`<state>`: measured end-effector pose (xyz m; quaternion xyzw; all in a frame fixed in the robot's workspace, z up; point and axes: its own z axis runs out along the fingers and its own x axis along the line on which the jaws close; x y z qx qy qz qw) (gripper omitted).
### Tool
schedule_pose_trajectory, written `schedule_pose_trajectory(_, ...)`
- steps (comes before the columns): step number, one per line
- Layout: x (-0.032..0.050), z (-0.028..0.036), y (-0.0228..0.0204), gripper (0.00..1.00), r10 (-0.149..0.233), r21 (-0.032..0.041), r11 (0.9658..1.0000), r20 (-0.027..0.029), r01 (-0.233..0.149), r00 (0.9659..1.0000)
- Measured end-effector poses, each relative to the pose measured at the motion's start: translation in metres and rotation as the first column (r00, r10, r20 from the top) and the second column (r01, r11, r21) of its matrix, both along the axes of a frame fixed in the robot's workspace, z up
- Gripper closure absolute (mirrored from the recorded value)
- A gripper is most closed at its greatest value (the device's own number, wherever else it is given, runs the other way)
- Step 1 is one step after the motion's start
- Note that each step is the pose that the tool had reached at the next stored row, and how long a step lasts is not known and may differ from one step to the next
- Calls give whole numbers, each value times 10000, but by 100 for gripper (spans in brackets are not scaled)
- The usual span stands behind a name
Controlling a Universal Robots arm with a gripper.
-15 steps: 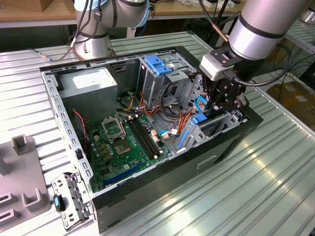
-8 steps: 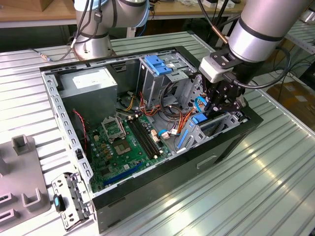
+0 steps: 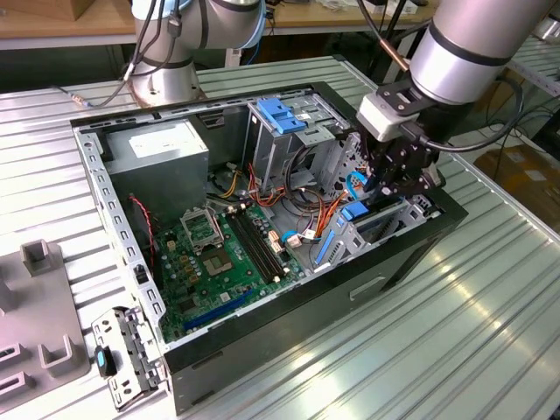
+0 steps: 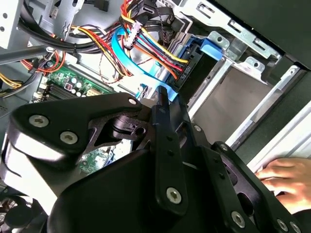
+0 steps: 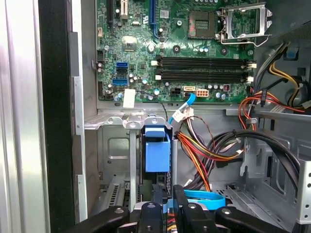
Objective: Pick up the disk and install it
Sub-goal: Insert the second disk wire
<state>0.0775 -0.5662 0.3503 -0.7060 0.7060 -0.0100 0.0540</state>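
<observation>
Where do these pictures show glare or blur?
In the exterior view, bright glare lies on the ribbed metal table. In the second wrist view, the gripper looms dark and soft, close to the lens. In the first wrist view, the green circuit board looks evenly lit.

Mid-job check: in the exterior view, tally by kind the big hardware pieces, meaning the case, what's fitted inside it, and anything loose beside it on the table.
Open computer case: 1
Grey power-supply box: 1
Blue-topped drive cages: 2
Green motherboard: 1
Loose metal bracket on the table: 1
Total: 6
</observation>
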Motion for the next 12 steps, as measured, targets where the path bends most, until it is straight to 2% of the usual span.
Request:
schedule_pose_trajectory(4, 0, 61, 1, 76, 0, 2, 10000, 1, 0, 10000)
schedule_pose_trajectory(6, 0, 60, 2, 78, 0, 4, 10000, 2, 0, 10000)
schedule_pose_trajectory(7, 0, 61, 2, 84, 0, 3, 10000, 1, 0, 10000)
schedule_pose_trajectory(8, 0, 62, 2, 84, 0, 2, 10000, 1, 0, 10000)
schedule_pose_trajectory(9, 0, 61, 3, 89, 0, 3, 10000, 1, 0, 10000)
schedule_pose_trajectory(12, 0, 62, 3, 89, 0, 2, 10000, 1, 0, 10000)
